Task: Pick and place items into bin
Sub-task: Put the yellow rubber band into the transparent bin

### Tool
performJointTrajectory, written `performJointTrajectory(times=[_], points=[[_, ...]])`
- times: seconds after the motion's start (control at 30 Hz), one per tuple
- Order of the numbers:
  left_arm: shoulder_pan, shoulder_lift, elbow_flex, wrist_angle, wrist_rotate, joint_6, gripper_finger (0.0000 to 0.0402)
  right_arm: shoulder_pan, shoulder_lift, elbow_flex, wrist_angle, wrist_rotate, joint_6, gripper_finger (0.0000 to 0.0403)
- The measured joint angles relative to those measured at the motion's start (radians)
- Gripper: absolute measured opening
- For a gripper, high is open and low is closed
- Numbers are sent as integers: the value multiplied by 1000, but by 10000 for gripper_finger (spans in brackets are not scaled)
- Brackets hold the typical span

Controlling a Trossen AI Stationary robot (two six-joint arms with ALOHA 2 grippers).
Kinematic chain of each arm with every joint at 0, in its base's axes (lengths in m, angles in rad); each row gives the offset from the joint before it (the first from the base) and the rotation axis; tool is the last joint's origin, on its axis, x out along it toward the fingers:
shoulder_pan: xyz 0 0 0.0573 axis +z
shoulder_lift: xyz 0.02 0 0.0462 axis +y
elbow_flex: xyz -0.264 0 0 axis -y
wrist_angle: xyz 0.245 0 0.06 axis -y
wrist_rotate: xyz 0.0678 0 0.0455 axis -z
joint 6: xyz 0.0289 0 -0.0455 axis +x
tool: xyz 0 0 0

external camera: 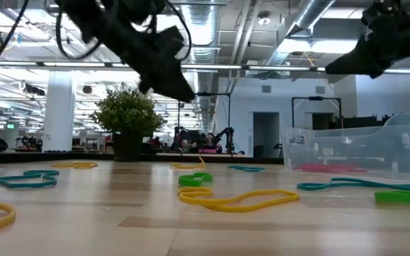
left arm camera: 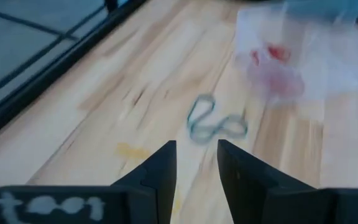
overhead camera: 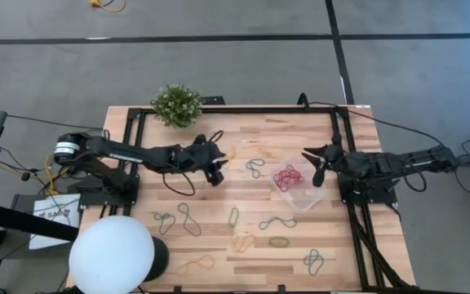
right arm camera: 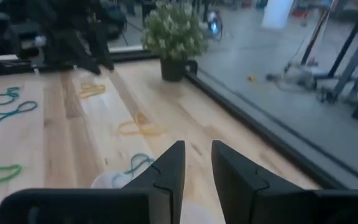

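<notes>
Bin [overhead camera: 307, 190]: red bands inside | left gripper [overhead camera: 215, 175] raised mid-table, jaws parted, empty | right gripper [overhead camera: 317, 173] above bin, jaws parted

We see the table [overhead camera: 219, 253] from above with the potted plant [overhead camera: 176, 104] at its far edge, toward the left. The bin [overhead camera: 302, 189] lies on the right half, with a heap of rubber bands [overhead camera: 287, 177] inside it. Just left of the bin lies one loose band [overhead camera: 255, 168]. More loose bands [overhead camera: 277, 222] lie scattered across the near half. The left gripper [overhead camera: 217, 170] hangs over the table's middle, the right gripper [overhead camera: 314, 163] over the bin's far edge.
</notes>
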Motion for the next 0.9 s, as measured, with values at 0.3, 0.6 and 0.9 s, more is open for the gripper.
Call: performJointTrajectory(times=[0.3,0.6,0.9], points=[[88,287,49,180,-46,-73,107,0,2,-1,106,-13,-59,74],[157,449,121,183,-54,-224,107,0,3,-1,99,-13,-62,74],[198,462,128,169,-55,-270,107,1,3,-1,98,-13,-78,74]])
